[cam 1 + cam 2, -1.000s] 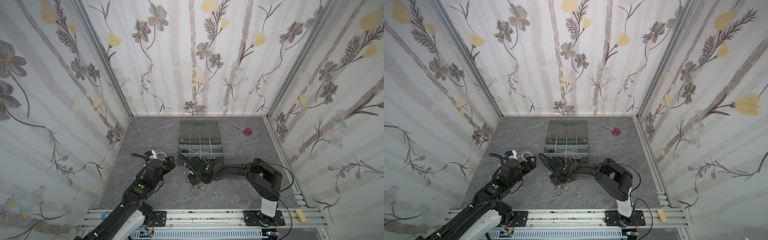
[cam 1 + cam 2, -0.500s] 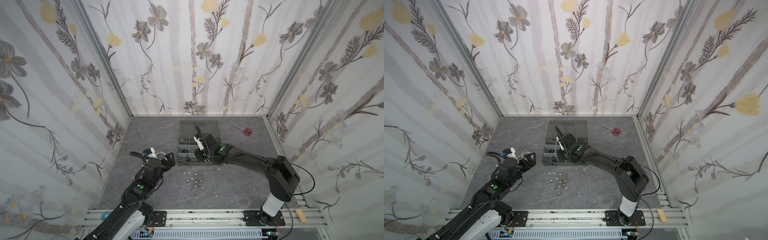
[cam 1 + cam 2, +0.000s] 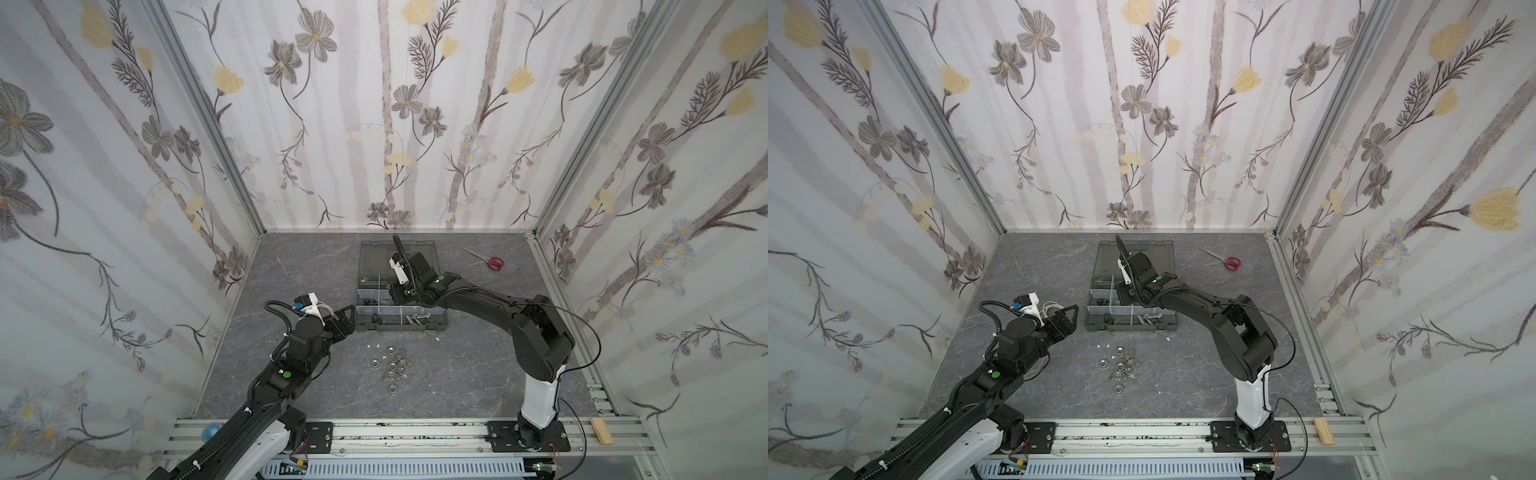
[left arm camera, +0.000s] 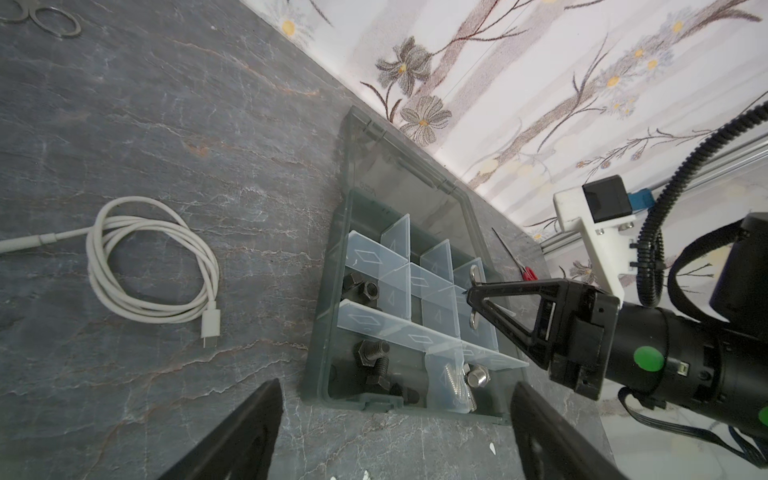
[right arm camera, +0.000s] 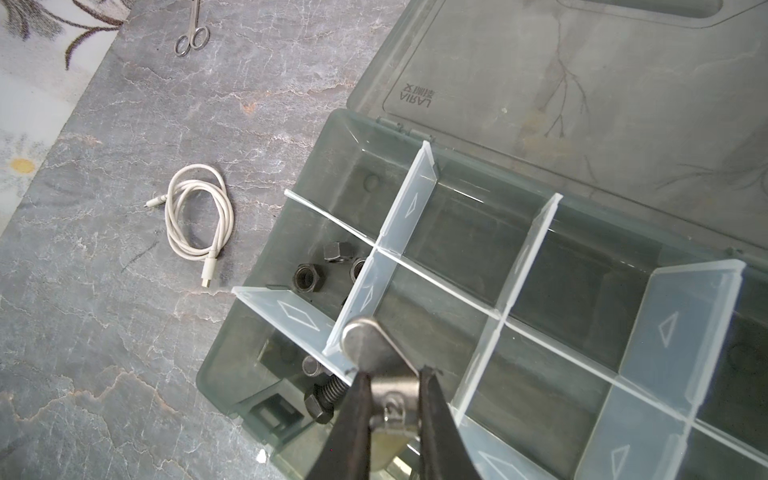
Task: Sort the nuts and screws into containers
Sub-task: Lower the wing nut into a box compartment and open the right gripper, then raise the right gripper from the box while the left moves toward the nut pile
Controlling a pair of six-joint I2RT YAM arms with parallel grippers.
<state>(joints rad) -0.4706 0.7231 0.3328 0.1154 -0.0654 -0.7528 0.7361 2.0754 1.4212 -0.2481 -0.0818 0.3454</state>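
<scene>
The right gripper (image 5: 394, 374) is clamped on what looks like a silver wing nut (image 5: 365, 345). It hangs over the translucent dividers (image 5: 409, 208) of the open organizer case (image 3: 401, 329), just beside the black hex nuts (image 5: 305, 278) stored there. The left gripper (image 4: 395, 384) stands wide open and empty near the case's front corner. Loose silver nuts (image 3: 392, 365) lie on the table (image 3: 457, 374) in front of the case.
</scene>
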